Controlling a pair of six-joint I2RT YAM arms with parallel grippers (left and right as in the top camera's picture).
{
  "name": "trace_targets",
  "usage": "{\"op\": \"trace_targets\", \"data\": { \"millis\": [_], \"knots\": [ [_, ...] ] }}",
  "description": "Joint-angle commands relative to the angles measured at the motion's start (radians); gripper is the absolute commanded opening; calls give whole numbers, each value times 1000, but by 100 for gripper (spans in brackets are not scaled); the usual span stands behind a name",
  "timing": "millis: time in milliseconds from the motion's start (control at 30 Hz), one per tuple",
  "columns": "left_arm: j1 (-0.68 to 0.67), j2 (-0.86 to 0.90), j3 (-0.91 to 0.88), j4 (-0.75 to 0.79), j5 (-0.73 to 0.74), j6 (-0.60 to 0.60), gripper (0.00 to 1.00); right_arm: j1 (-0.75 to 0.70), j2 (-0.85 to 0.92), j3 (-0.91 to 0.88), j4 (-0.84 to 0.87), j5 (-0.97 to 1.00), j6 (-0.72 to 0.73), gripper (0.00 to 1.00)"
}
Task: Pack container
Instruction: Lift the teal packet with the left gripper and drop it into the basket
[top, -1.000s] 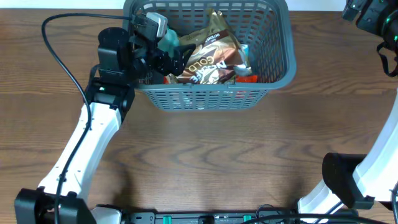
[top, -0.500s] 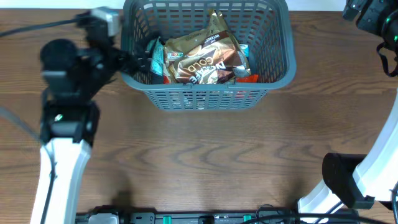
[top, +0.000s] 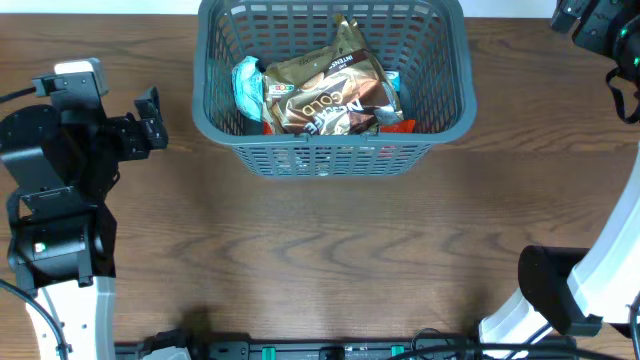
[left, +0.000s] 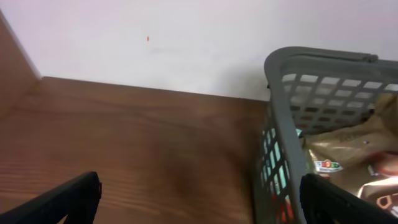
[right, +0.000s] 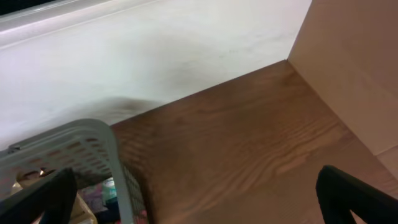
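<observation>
The container (top: 330, 155) sits at 12 o'clock on the worktop (top: 330, 260), with packets (top: 330, 95) inside. The left end effector (top: 152, 118), at the container's 9 o'clock, gapes empty. The right end effector (right: 196, 202), at its 3 o'clock, is likewise spread wide and empty.

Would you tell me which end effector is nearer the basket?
Left. The left end effector sits just off the left wall of the basket; the right end effector is farther off, past its far right corner.
</observation>
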Motion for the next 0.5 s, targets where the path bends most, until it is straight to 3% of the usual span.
{"op": "trace_targets", "data": {
  "millis": [0,467],
  "knots": [
    [5,-6,14,-3,-27,24,99,-5,-7,12,-1,2,10,99],
    [5,-6,14,-155,-28,24,98,-5,-7,12,-1,2,10,99]
  ]
}}
